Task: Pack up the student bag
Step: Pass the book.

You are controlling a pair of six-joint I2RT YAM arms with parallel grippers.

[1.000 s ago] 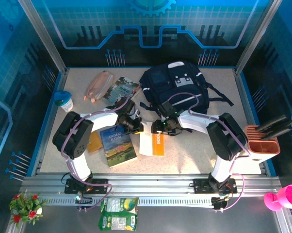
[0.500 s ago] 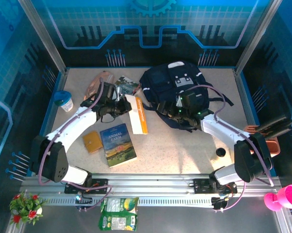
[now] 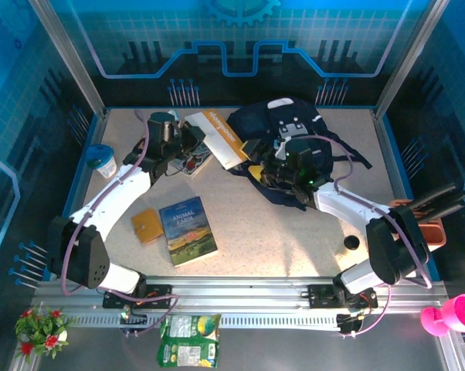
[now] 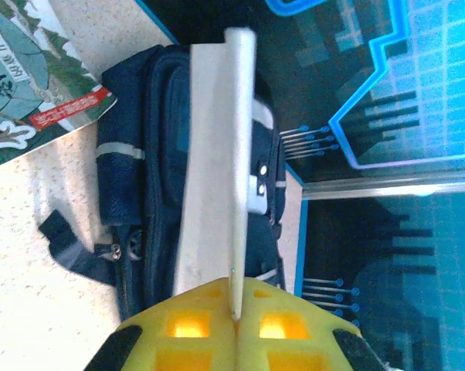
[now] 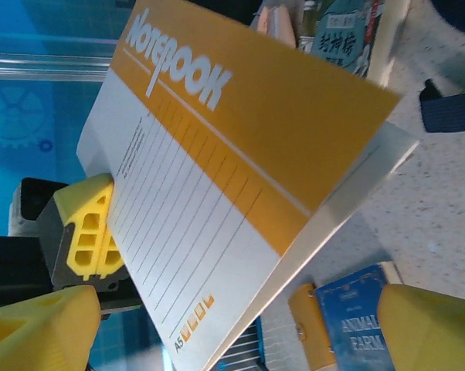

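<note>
The student bag [image 3: 290, 124] lies at the back of the table, dark navy with a white patch. My left gripper [image 3: 188, 141] is shut on a white and orange notebook [image 3: 223, 137], held tilted in the air against the bag's left side. In the left wrist view the notebook [image 4: 215, 170] runs edge-on out of my left gripper [image 4: 234, 313], with the student bag [image 4: 136, 154] behind it. My right gripper [image 3: 265, 170] hovers open over the bag's front left. Ahead of my right gripper [image 5: 232, 340], the notebook [image 5: 217, 147] faces the camera with nothing between the fingers.
A blue Animal Farm book [image 3: 188, 230] and an orange wallet [image 3: 147, 225] lie at the front left. A magazine [image 3: 195, 160] lies under the left arm, and a blue-lidded cup [image 3: 101, 161] stands at the far left. An orange holder [image 3: 418, 229] stands at the right edge.
The left gripper has carried the notebook from the middle of the table back and up to the bag. The right gripper has opened, let go of the notebook and moved over the bag.
</note>
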